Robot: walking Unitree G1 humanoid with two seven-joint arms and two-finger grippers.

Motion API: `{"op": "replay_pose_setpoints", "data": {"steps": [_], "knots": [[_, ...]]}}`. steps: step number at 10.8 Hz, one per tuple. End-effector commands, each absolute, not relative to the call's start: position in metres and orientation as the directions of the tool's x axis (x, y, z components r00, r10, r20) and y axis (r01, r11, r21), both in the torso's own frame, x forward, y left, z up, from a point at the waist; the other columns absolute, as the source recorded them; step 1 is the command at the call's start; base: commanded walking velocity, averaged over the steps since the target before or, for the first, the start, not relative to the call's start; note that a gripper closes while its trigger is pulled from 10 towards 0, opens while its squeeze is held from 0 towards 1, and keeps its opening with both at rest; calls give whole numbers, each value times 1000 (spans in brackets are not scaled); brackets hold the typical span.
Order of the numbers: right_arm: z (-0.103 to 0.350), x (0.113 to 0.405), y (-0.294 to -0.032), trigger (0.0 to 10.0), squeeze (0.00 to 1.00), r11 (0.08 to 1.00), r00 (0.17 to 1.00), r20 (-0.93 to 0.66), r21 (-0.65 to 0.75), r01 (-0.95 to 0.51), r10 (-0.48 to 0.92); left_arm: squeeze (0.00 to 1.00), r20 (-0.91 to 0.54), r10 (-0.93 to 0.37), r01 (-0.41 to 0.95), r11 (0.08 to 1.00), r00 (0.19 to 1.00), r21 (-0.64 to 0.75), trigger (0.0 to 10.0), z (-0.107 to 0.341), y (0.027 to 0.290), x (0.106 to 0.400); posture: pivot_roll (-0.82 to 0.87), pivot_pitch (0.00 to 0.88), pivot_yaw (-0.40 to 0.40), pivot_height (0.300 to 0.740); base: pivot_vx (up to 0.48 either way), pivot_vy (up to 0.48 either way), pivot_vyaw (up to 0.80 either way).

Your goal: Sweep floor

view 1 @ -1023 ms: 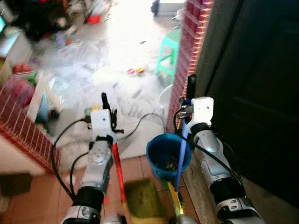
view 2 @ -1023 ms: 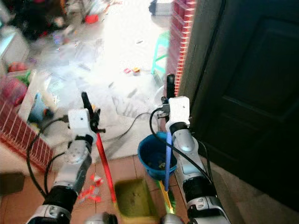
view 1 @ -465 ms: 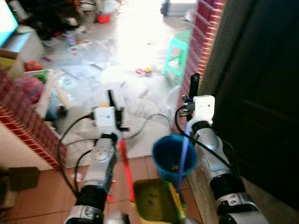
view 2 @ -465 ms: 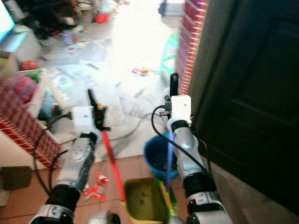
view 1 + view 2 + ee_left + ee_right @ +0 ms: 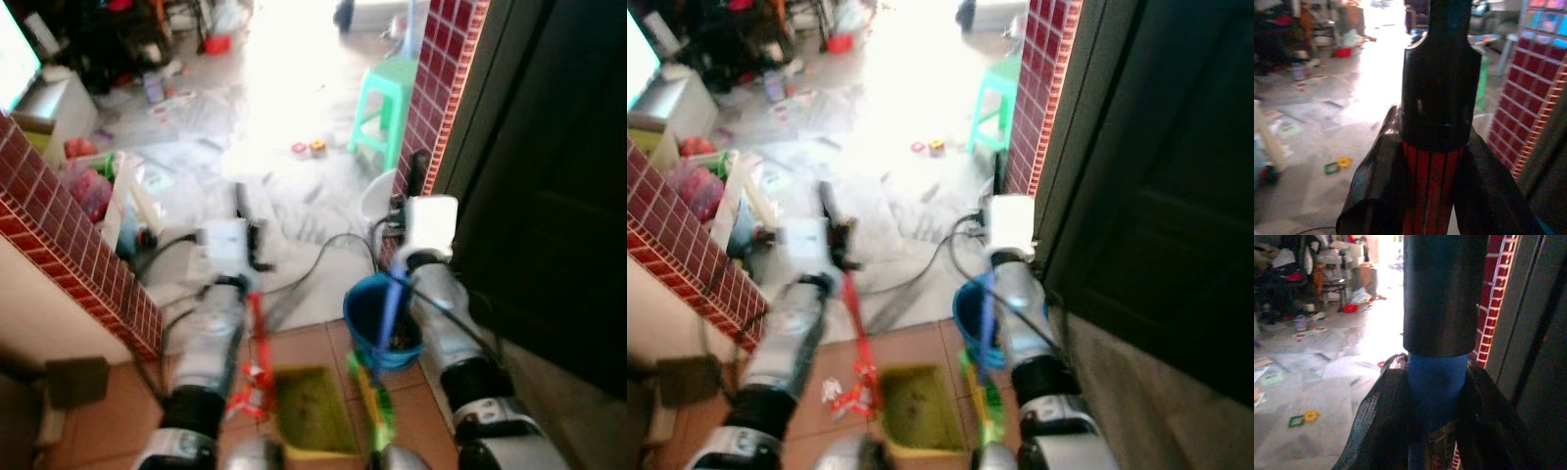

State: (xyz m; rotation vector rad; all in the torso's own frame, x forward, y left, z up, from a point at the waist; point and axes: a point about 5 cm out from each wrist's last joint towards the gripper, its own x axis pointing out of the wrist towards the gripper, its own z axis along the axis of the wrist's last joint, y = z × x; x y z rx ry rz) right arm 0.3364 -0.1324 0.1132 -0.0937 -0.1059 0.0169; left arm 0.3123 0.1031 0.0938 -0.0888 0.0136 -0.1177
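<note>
Head views: the left gripper (image 5: pixel 247 211) pinches the red handle (image 5: pixel 257 338) of the yellow dustpan (image 5: pixel 311 411), lower centre. The right gripper (image 5: pixel 419 174) pinches the blue broom handle (image 5: pixel 389 305) just beside a blue bucket (image 5: pixel 364 328).

Wrist views: both jaws clamp their handles.

Risk: the black cable (image 5: pixel 323 257) on the floor could snag the broom; the bucket could tip.

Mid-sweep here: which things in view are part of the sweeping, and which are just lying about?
Job:
left gripper, shut on the red handle
right gripper, shut on the blue handle
yellow dustpan
red scraps on the tiles

Lying about:
blue bucket
green stool
cable
toys
</note>
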Motion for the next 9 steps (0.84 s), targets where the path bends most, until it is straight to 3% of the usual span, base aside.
{"op": "replay_pose_setpoints", "data": {"steps": [1, 9], "knots": [[119, 339, -121, 10000, 0, 995, 990, 132, -93, -30, 42, 0, 52, -98, 103, 990, 994, -94, 10000, 110, 111, 318, -70, 0, 51, 740, 0, 480, 0], [115, 339, -119, 10000, 0, 997, 995, 83, -56, -50, 54, 0, 28, -132, 135, 985, 991, -111, 10000, 110, 100, 314, -69, 0, 44, 740, 0, 480, 0]]}}
